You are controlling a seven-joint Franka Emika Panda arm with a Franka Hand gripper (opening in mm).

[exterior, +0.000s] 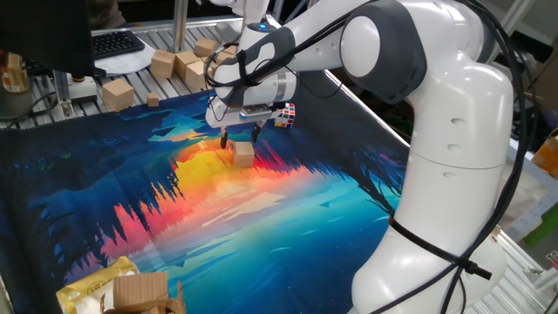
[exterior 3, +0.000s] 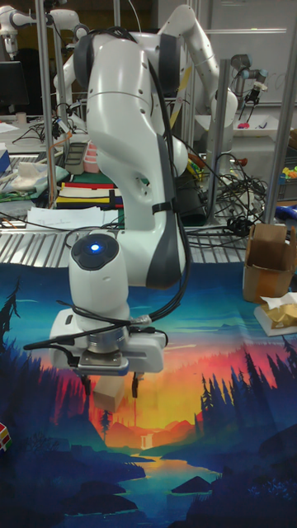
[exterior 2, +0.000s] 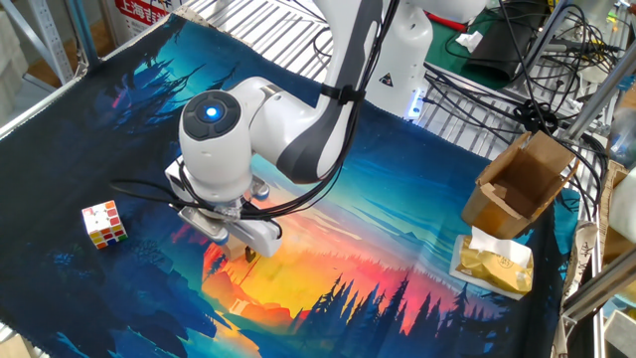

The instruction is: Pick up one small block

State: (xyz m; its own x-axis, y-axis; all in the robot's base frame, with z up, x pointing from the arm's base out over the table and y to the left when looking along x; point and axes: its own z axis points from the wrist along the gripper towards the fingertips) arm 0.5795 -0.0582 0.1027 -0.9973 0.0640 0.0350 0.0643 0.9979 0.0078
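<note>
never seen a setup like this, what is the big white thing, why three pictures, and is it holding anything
The big white thing is a robot arm bolted beside a table. At its end is a gripper with two thin dark fingers for pinching things.

The three pictures show the same moment from three fixed cameras: two look down at the table from opposite sides, and the tall one faces the arm head-on.

The table is covered by a colourful landscape mat. On it sits a small wooden block, with a multicoloured puzzle cube farther off. Bigger wooden blocks lie past the mat's edge, and a cardboard box and a gold packet sit at one side.

It holds nothing yet: the fingers are spread open just above the small block.
</note>
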